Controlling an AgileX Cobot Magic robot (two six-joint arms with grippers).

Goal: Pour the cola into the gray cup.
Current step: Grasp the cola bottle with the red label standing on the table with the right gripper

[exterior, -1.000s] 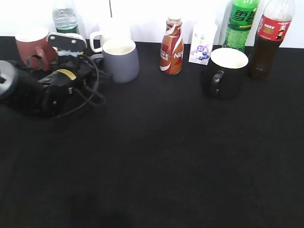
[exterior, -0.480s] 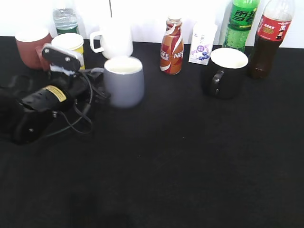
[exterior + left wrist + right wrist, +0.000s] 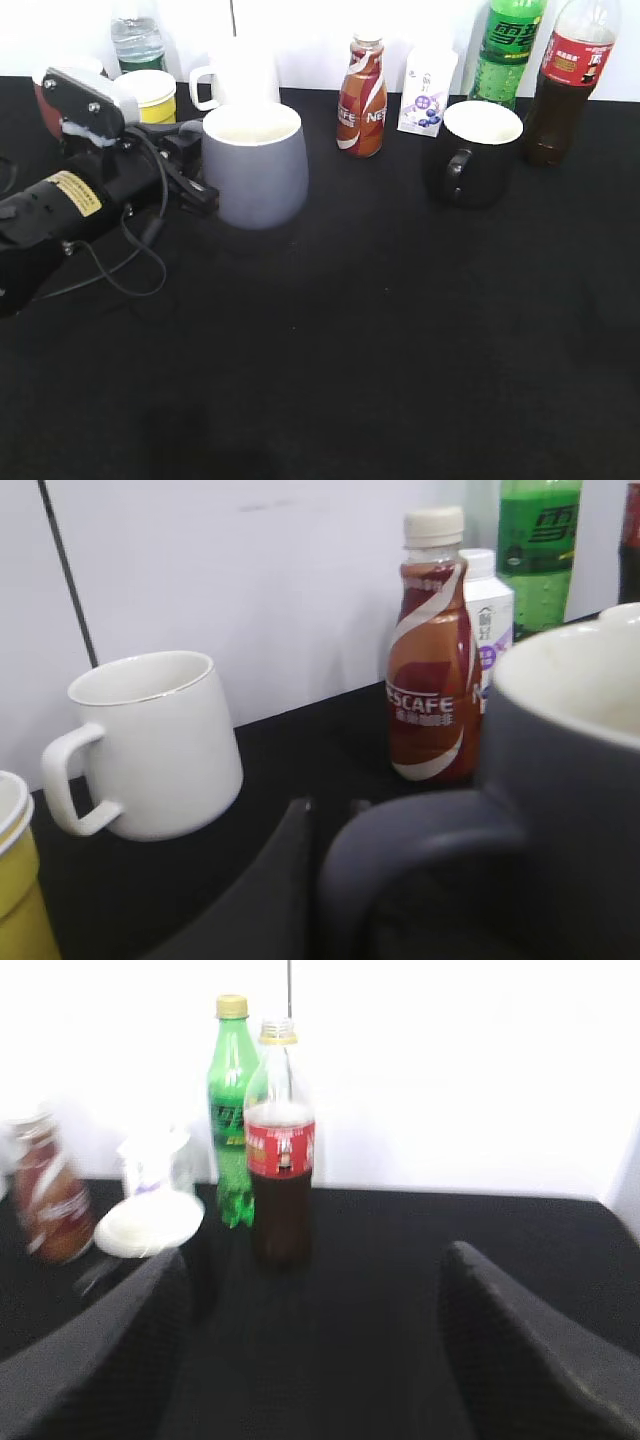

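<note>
The gray cup [image 3: 255, 165], blue-gray with a white inside, is held by its handle in my left gripper [image 3: 200, 182], a little off the black table at the back left. In the left wrist view the cup [image 3: 575, 780] fills the right side and the gripper [image 3: 335, 825] is shut on its loop handle. The cola [image 3: 562, 80], dark with a red label, stands at the back right corner. In the right wrist view the cola [image 3: 280, 1160] stands ahead, and my right gripper [image 3: 315, 1345] is open and empty, well short of it.
Along the back wall stand a white mug [image 3: 238, 78], a yellow cup [image 3: 150, 95], a water bottle [image 3: 135, 35], a Nescafe bottle [image 3: 362, 95], a small carton [image 3: 428, 90], a black mug [image 3: 475, 152] and a green soda bottle [image 3: 510, 45].
My left arm has drawn the gray cup away from the back row toward the camera and raised it. The yellow cup has come into view behind it.
</note>
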